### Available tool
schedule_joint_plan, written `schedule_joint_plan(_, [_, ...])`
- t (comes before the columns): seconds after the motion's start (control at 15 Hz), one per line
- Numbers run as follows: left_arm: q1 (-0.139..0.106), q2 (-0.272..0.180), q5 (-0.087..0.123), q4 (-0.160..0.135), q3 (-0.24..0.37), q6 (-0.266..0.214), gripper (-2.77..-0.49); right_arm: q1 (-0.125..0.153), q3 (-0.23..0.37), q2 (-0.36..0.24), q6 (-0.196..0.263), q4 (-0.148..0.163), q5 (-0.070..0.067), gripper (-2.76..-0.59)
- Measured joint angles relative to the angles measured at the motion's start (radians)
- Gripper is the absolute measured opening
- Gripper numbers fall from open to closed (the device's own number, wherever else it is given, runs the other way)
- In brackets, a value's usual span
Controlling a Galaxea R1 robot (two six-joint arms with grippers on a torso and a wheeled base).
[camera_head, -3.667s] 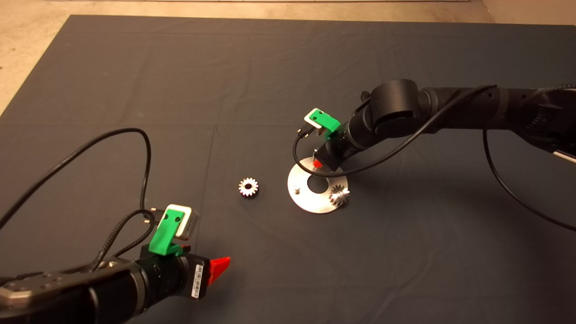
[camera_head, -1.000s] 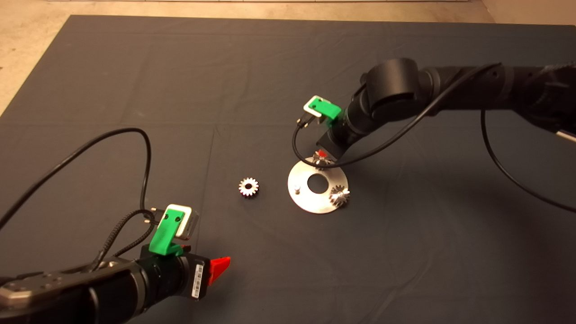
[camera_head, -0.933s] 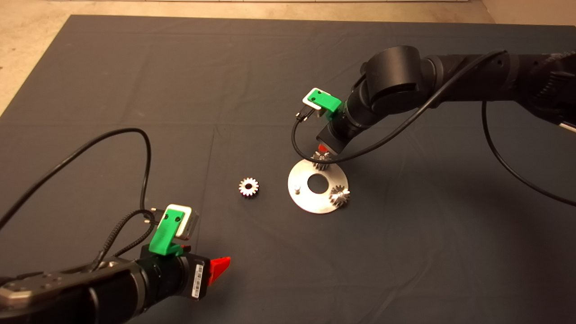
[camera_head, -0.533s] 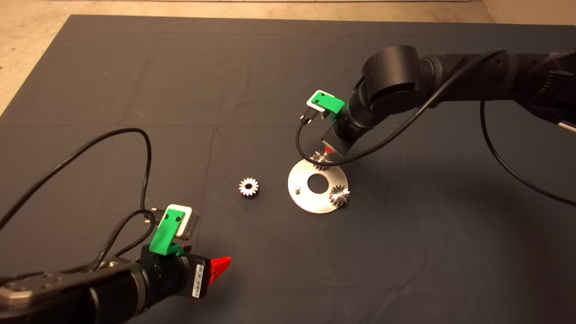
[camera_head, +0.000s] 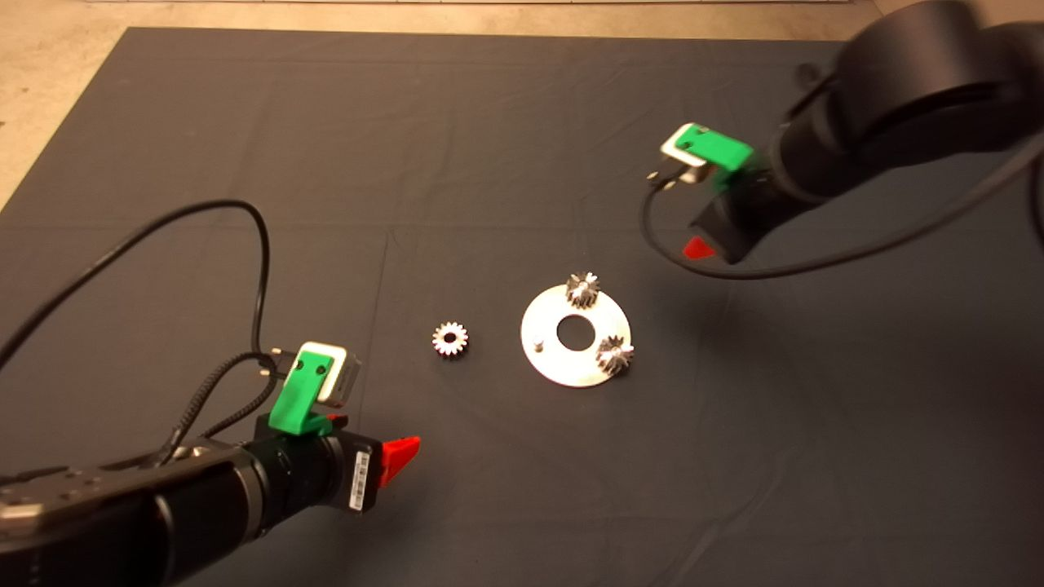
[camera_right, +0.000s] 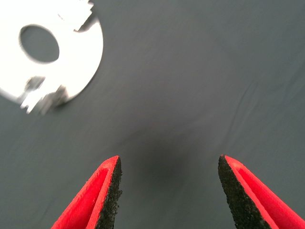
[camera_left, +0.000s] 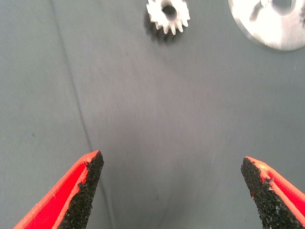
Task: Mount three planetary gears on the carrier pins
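The right pincer [camera_head: 701,247] was seen pulled up and away to the far right of the round plate [camera_head: 548,359], its red fingers [camera_right: 102,193] spread apart and holding nothing. Moments before, it had been pressed low over the plate's far edge; now it had been withdrawn, and a gear [camera_head: 582,289] was left sitting on the far pin. From that, the second gear was judged installed and released.

The left pincer [camera_head: 400,458] was found waiting at the near left of the bench, fingers [camera_left: 83,188] wide apart and empty, aimed toward the loose gear [camera_head: 450,339].

Counted up: three planetary gears in all. Two were seated on the plate, the far one and another at the near right [camera_head: 615,355]. The third was lying flat on the mat [camera_head: 489,147], just left of the plate and apart from it. Three carrier pins were reckoned, two covered by gears and one bare stud [camera_head: 537,342] showing at the plate's left side.

One plate, two pincers, one gear left to be fitted. The bare pin faced the loose gear, so the left pincer was judged the likelier one for the last pick.
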Motion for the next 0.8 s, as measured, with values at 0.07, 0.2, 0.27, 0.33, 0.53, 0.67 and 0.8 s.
schedule_joint_plan(0.07, [-0.002,0.005,0.003,-0.034,0.0,0.033,-1.2,0.013,0.078,-0.035,0.034,0.023,0.0,-1.89])
schedule_joint_plan(0.2, [-0.008,0.025,0.016,-0.083,0.0,0.08,-1.2,0.038,0.252,-0.114,0.109,0.075,0.012,-1.79])
schedule_joint_plan(0.27, [-0.012,0.031,0.032,-0.109,0.0,0.096,-1.2,0.05,0.311,-0.156,0.142,0.099,0.01,-1.76])
schedule_joint_plan(0.33, [-0.027,0.036,0.051,-0.133,0.0,0.108,-1.2,0.058,0.351,-0.19,0.166,0.112,0.004,-1.74])
schedule_joint_plan(0.53, [-0.067,0.05,0.059,-0.21,0.0,0.202,-1.2,0.058,0.38,-0.247,0.193,0.13,0.004,-1.56])
schedule_joint_plan(0.67, [-0.072,0.061,0.063,-0.254,-0.007,0.245,-1.2,0.051,0.382,-0.279,0.202,0.131,0.004,-1.46])
schedule_joint_plan(0.8, [-0.091,0.108,0.063,-0.291,-0.05,0.313,-1.2,0.015,0.387,-0.314,0.208,0.135,0.004,-1.36])
